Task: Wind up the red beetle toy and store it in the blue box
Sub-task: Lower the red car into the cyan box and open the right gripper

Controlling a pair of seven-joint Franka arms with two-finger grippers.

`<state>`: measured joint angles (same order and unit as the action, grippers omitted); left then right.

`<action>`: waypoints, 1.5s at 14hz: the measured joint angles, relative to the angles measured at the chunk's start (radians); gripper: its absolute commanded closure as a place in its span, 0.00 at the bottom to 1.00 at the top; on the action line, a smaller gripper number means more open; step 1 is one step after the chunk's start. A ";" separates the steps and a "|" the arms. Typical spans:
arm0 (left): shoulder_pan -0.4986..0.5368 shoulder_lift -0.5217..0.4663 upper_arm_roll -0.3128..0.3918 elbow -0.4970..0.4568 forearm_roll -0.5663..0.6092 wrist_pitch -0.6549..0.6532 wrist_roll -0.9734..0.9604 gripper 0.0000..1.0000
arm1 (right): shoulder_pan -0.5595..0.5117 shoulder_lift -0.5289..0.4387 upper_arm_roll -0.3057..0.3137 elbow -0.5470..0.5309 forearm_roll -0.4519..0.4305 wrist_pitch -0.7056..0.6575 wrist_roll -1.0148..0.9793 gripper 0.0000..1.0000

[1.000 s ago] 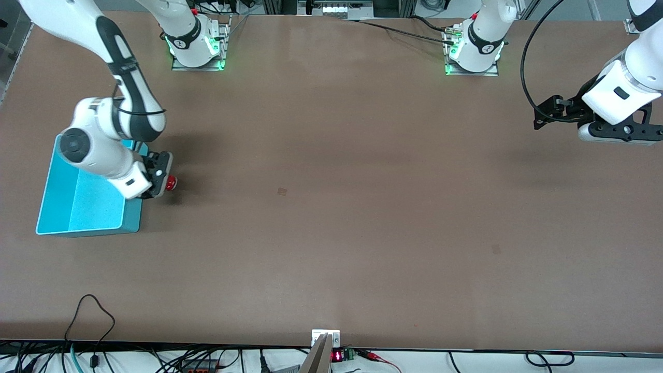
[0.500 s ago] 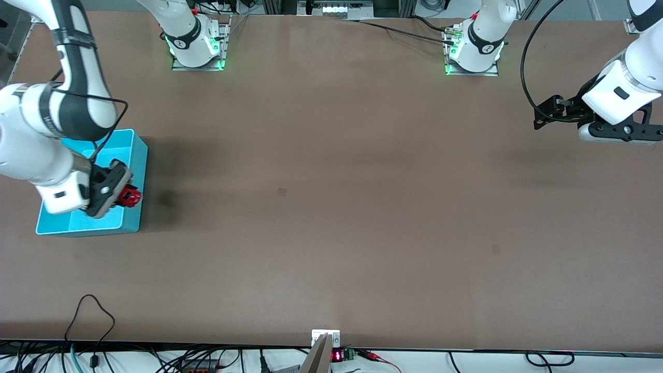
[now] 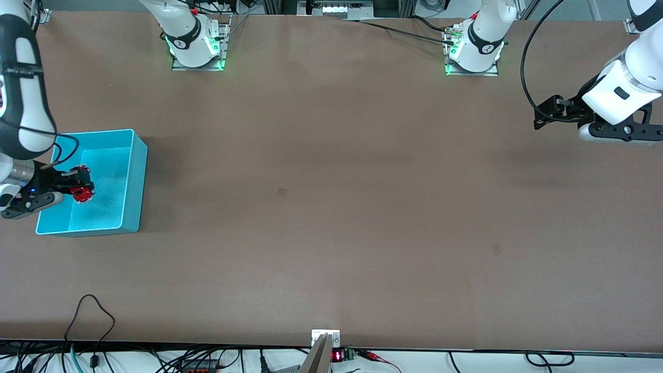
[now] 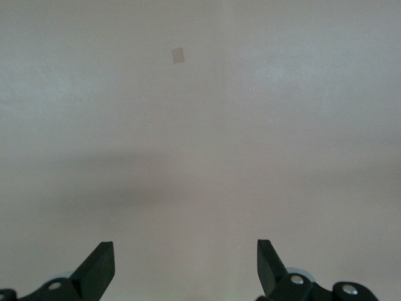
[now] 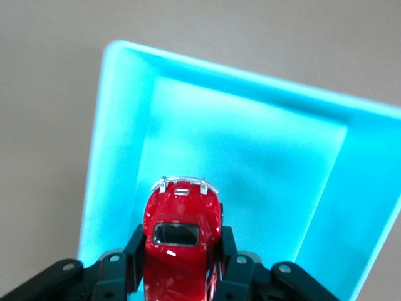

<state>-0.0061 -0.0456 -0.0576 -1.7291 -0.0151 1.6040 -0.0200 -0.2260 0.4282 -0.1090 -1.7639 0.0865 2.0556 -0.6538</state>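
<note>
Red beetle toy [image 3: 81, 191] now hangs over the open blue box [image 3: 135, 176], pinched between the fingers of my right end effector [image 3: 77, 185]. Half a second back it sat over the box wall toward the desk's [image 3: 331, 207] middle; it has since travelled inward over the box floor. Left end effector [image 4: 185, 266] waits, fingers spread and holding nothing, above bare desk at the left arm's end, unchanged.

Front cam looking down from high across table [image 3: 331, 207], facing you at both bases. Right wrist cam staring close down into blue box [image 5: 125, 125], box also showing in front view. Left wrist cam facing bare tabletop only, fairly near.
</note>
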 measured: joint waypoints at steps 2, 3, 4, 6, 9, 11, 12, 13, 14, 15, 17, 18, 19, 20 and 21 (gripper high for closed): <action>0.000 0.000 0.000 0.000 0.000 0.000 0.000 0.00 | -0.014 0.034 0.000 -0.001 0.006 0.000 0.053 0.99; 0.000 0.000 0.000 0.000 0.000 0.000 0.000 0.00 | -0.021 0.056 0.001 -0.001 0.006 -0.001 0.072 0.99; 0.000 0.000 0.000 0.000 0.000 0.000 0.000 0.00 | -0.030 0.085 0.000 -0.002 0.008 0.000 0.080 0.99; 0.000 0.000 0.000 0.000 0.000 0.000 0.000 0.00 | -0.049 0.138 0.000 -0.001 0.008 0.005 0.083 0.97; 0.000 0.000 0.000 0.000 0.000 0.000 0.000 0.00 | -0.060 0.188 0.000 0.000 0.008 0.058 0.084 0.87; 0.000 0.000 0.000 0.000 0.000 0.000 0.000 0.00 | -0.060 0.209 0.004 0.000 0.008 0.095 0.084 0.49; 0.000 0.000 0.000 0.000 0.000 0.000 0.000 0.00 | -0.059 0.216 0.005 0.000 0.008 0.109 0.085 0.22; 0.000 0.000 0.000 0.000 0.000 0.000 0.000 0.00 | -0.059 0.217 0.006 0.000 0.008 0.114 0.085 0.00; 0.000 0.000 0.000 0.000 0.000 0.000 0.000 0.00 | -0.059 0.217 0.006 0.000 0.008 0.115 0.085 0.00; 0.000 0.000 0.000 0.000 0.000 0.000 0.000 0.00 | -0.059 0.219 0.007 0.000 0.009 0.123 0.086 0.00; 0.000 0.000 0.000 0.000 0.000 0.000 0.000 0.00 | -0.059 0.222 0.010 0.000 0.010 0.127 0.088 0.00; 0.000 0.000 0.000 0.000 0.000 0.000 0.000 0.00 | -0.058 0.221 0.013 0.001 0.010 0.127 0.091 0.00; 0.000 0.000 0.000 0.000 0.000 0.000 0.000 0.00 | -0.058 0.216 0.017 0.007 0.013 0.119 0.104 0.00; 0.000 0.000 0.000 0.000 0.000 0.000 0.000 0.00 | -0.056 0.207 0.020 0.018 0.016 0.098 0.125 0.00; 0.000 0.000 0.000 0.000 0.000 0.000 0.000 0.00 | -0.052 0.190 0.023 0.035 0.016 0.065 0.147 0.00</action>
<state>-0.0063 -0.0456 -0.0578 -1.7287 -0.0151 1.6040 -0.0200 -0.2785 0.6181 -0.0858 -1.7294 0.1028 2.1208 -0.5072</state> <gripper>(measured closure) 0.000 0.000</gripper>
